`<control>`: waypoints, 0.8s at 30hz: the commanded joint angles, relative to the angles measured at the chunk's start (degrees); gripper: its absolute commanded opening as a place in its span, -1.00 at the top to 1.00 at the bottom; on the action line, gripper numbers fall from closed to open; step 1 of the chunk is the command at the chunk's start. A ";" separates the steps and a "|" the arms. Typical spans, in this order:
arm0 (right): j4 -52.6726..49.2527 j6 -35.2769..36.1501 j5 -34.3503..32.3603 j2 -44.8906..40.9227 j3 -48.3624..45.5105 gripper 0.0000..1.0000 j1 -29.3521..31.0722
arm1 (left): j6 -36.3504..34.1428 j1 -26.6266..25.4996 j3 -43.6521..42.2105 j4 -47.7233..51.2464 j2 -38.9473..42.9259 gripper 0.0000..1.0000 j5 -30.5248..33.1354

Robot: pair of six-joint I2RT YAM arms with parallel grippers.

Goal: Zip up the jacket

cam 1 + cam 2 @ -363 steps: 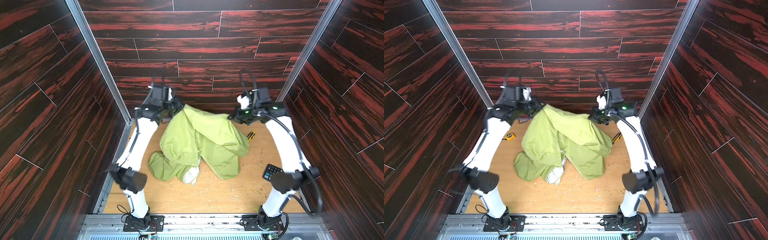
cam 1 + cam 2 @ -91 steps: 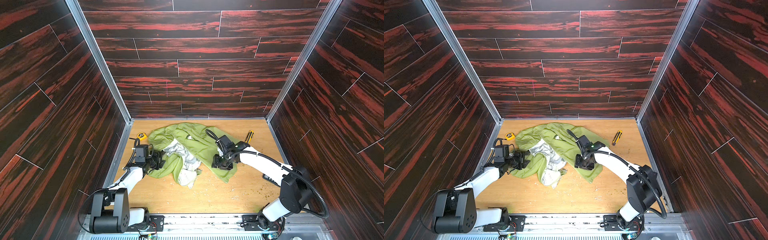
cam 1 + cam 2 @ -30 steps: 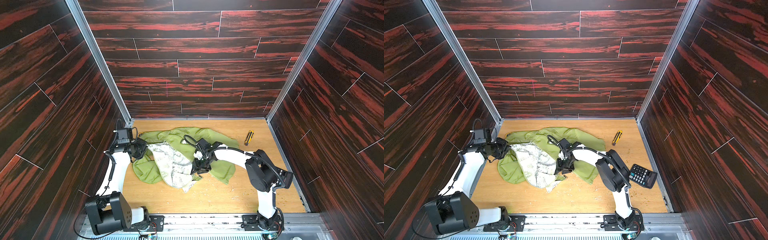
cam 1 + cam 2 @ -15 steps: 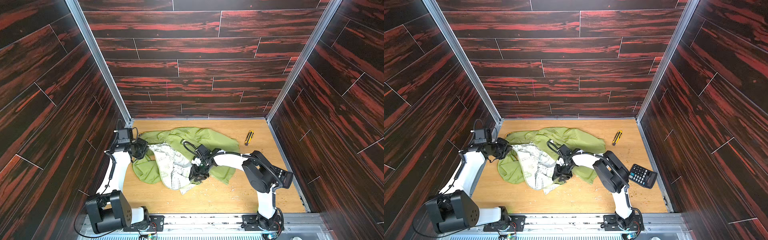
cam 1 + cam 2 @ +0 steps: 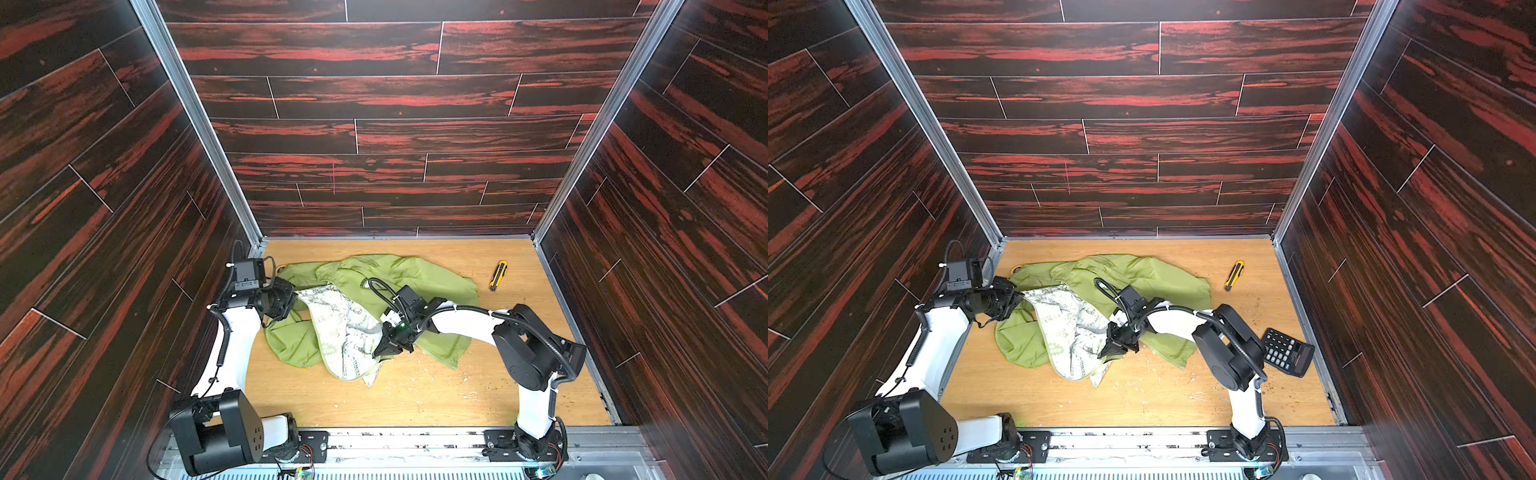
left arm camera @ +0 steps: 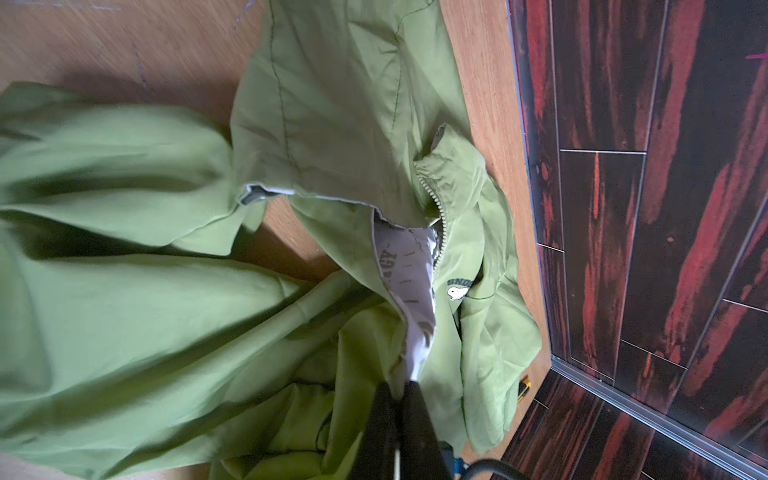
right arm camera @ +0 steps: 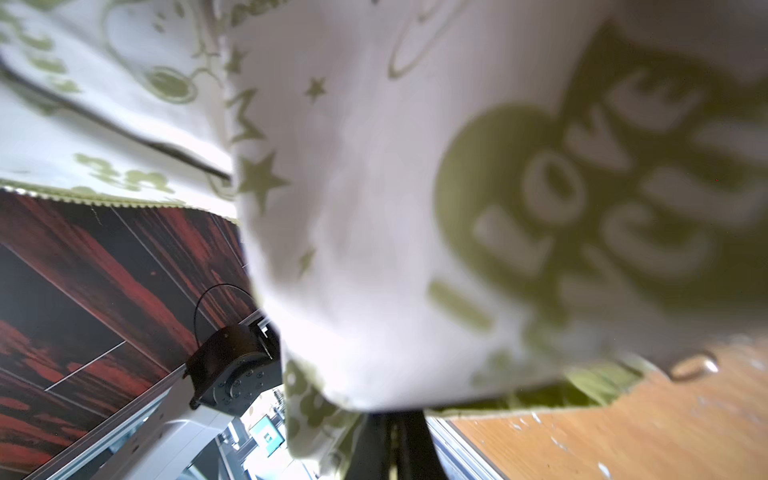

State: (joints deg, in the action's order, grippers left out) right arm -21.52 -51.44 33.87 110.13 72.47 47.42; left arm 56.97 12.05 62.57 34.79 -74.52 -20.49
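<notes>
Lying crumpled and unzipped on the wooden table (image 5: 415,399), left of middle: one jacket (image 5: 409,276), showing its patterned lining (image 5: 340,328). Pinching its front zipper edge with the left gripper (image 6: 401,392), jaws closed on the fabric. Clamping the lining's lower hem with the right gripper (image 5: 380,353), jaws likewise closed, reaching across the green cloth. Sitting apart on the right: one yellow utility knife (image 5: 497,275) and one black calculator (image 5: 1286,352) beside the right arm's elbow.

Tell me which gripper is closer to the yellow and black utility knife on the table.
Right. The right gripper, shut on the green jacket mid-table, sits left of the utility knife; the left gripper pinches it much farther left.
</notes>
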 commanded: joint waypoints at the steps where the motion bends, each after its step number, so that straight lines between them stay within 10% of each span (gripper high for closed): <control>1: -6.52 1.13 -6.33 -9.13 1.59 1.00 0.48 | -1.83 0.42 5.26 1.68 0.17 1.00 2.77; 13: -33.24 3.00 -33.92 -29.08 3.08 1.00 0.48 | -7.33 0.51 18.01 7.39 -5.20 1.00 9.27; 24: -45.36 2.08 -33.89 -38.93 0.89 1.00 0.48 | -10.61 0.46 15.48 8.06 -4.34 1.00 11.59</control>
State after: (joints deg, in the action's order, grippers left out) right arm -57.19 -49.78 0.38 72.55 74.50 47.68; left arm 48.34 11.31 78.50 44.38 -79.57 -13.08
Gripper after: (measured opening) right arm 0.060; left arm 0.059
